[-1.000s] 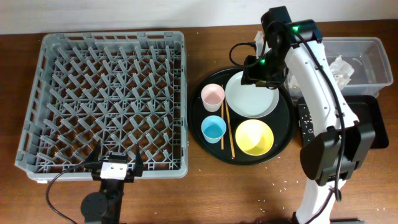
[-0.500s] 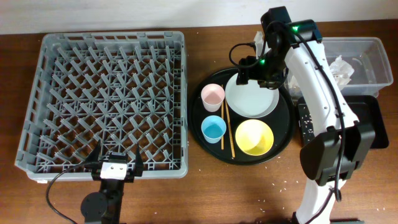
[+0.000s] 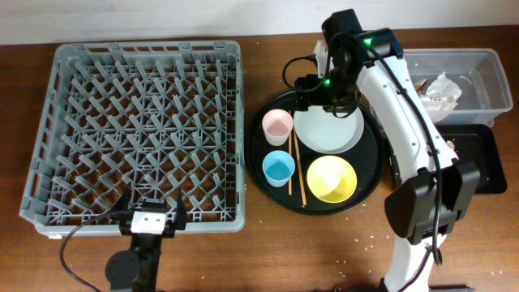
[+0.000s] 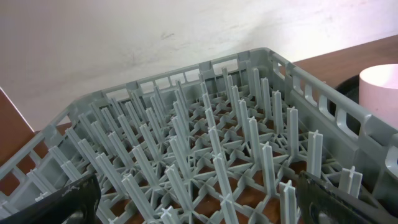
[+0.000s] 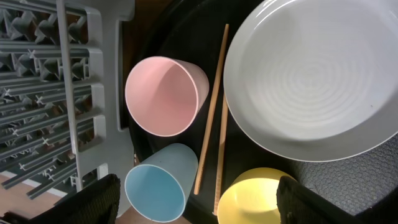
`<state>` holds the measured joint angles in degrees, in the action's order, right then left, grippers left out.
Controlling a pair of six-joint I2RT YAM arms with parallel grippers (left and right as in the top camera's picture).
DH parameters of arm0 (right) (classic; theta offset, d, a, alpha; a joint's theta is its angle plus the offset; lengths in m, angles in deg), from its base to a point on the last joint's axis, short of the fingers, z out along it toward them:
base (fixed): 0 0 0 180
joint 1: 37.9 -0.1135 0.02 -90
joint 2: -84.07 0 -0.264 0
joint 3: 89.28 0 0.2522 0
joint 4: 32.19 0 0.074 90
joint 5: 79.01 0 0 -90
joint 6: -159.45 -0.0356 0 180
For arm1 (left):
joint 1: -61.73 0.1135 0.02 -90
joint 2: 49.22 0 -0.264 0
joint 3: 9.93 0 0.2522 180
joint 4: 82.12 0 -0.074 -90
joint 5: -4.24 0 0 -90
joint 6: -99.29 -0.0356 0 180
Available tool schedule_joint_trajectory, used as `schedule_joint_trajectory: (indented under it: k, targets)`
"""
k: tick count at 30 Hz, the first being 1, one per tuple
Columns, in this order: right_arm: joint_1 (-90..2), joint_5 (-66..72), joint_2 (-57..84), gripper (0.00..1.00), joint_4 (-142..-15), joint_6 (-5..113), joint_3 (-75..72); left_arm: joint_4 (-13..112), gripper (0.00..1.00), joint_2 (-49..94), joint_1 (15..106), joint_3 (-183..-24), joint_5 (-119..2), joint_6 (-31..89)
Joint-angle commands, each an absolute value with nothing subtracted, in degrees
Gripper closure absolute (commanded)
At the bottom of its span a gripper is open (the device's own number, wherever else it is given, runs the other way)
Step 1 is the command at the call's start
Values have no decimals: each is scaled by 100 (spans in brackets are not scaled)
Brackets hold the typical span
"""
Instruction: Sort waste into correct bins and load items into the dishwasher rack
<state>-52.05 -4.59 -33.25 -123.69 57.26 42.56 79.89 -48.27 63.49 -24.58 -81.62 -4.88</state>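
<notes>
My right gripper (image 3: 312,91) (image 5: 196,205) is open and empty above the far left of the round black tray (image 3: 371,174). The tray holds a white plate (image 3: 328,130) (image 5: 311,74), a pink cup (image 3: 277,126) (image 5: 163,94), a light-blue cup (image 3: 279,168) (image 5: 158,186), a yellow bowl (image 3: 332,179) (image 5: 252,199) and wooden chopsticks (image 3: 297,170) (image 5: 211,112). The grey dishwasher rack (image 3: 138,130) (image 4: 205,137) has nothing in it. My left gripper (image 3: 150,215) (image 4: 199,208) is open at the rack's near edge. A crumpled white napkin (image 3: 442,88) lies in the clear tub (image 3: 486,81).
The shallow black rectangular tray (image 3: 486,154) sits below the clear tub, partly hidden by my right arm. Small crumbs (image 3: 361,242) are scattered on the wooden table in front of the round tray. The pink cup (image 4: 380,84) shows past the rack's right wall in the left wrist view.
My right gripper has moved left, from over the plate's far edge to over the tray's far left near the pink cup. The left arm has not moved.
</notes>
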Motion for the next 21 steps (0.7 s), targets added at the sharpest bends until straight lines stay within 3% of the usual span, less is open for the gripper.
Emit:
schedule_joint_trajectory:
  k: [1, 21]
  targets:
    - [-5221, -489, -3386, 18, -12347, 5719, 4315, 7998, 0, -4849, 6377, -2420, -8101, -578]
    - [-5546, 97, -3384, 18, -11827, 5862, 4317, 7998, 0, -4849, 6377, -2420, -8101, -578]
